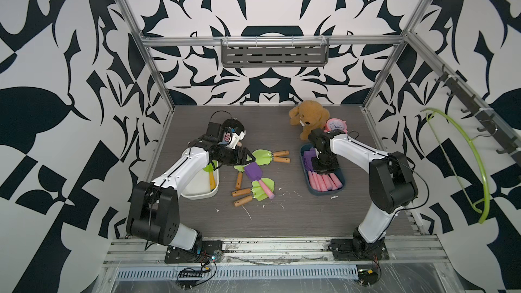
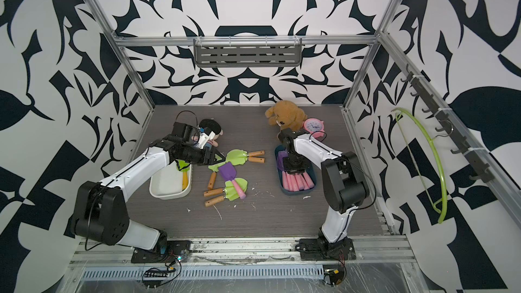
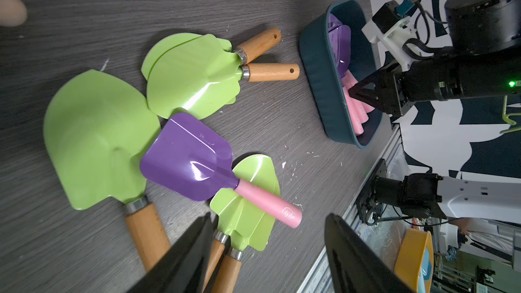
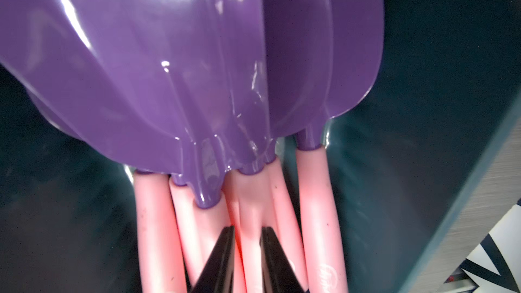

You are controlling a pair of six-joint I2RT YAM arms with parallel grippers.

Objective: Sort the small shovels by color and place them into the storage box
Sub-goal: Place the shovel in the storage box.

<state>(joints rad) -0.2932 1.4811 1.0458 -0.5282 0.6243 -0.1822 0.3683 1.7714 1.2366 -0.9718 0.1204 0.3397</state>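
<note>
Step in hand: purple shovels point(image 4: 169, 66) being stowed. Right gripper point(image 4: 248, 229) is being held low in the blue box point(image 1: 305, 173), jaws nearly closed about one pink handle point(image 4: 251, 209); it appears gripped, though the view is too close to be sure. Left gripper point(image 1: 244, 155) is being held open and empty. Five green shovels point(image 1: 262, 156) and one purple shovel point(image 1: 252, 171) are lying at 9 o'clock of that box; the white box point(image 1: 197, 188), further toward 9, is holding one green. Next: handle to be released, loose purple one fetched.
</note>
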